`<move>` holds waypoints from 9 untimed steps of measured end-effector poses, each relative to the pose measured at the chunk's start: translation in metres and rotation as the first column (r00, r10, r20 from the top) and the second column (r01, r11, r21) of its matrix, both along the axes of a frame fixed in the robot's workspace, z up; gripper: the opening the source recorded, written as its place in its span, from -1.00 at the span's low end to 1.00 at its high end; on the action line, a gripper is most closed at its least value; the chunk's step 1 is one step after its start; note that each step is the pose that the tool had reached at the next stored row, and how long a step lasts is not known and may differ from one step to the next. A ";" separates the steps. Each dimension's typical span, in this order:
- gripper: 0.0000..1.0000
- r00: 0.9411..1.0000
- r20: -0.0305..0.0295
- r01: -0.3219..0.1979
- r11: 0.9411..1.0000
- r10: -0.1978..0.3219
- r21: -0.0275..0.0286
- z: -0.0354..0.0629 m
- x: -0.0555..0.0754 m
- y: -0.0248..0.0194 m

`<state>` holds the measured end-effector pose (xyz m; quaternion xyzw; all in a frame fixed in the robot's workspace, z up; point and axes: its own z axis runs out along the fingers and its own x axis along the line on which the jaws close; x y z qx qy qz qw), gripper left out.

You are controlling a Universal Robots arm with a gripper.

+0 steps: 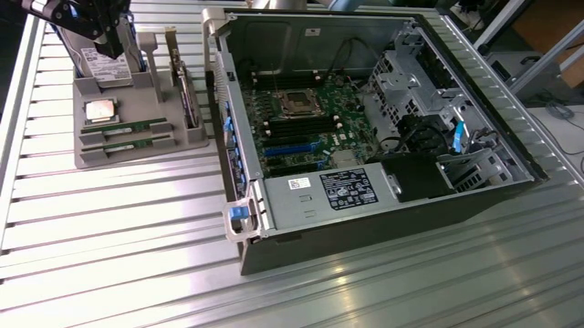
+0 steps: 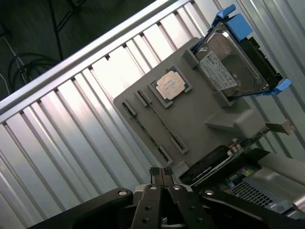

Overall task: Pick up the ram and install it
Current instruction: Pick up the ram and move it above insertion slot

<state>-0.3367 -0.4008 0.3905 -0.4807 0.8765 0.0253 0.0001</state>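
Two ram sticks lie side by side in slots of a grey holder (image 1: 137, 102), one (image 1: 124, 128) just behind the other (image 1: 128, 145). In the wrist view the same two ram sticks (image 2: 145, 133) (image 2: 162, 121) show edge-on as thin strips in the holder (image 2: 205, 114). My gripper (image 1: 113, 50) hangs above the holder's far end, over the hard drive, well above the ram. Its fingertips (image 2: 161, 172) are pressed together, shut on nothing.
On the holder also rest a square silvery processor (image 1: 100, 109) (image 2: 169, 86), an upright hard drive (image 1: 105, 65) (image 2: 233, 67) in a blue bracket, and an upright card (image 1: 187, 96). An open computer case (image 1: 219, 102) with its motherboard (image 1: 301, 130) lies to the exterior view's right on the slatted metal table.
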 end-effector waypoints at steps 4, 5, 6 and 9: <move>-0.79 1.000 0.000 -0.027 1.000 0.027 0.000 0.0000 0.000 0.0000; -0.79 0.999 0.000 -0.032 0.999 0.032 0.000 0.0000 0.000 0.0000; -0.79 0.999 0.000 -0.038 0.999 0.038 0.000 -0.0001 0.000 0.0000; -0.79 0.999 0.000 -0.052 0.999 0.052 0.000 -0.0001 0.000 0.0000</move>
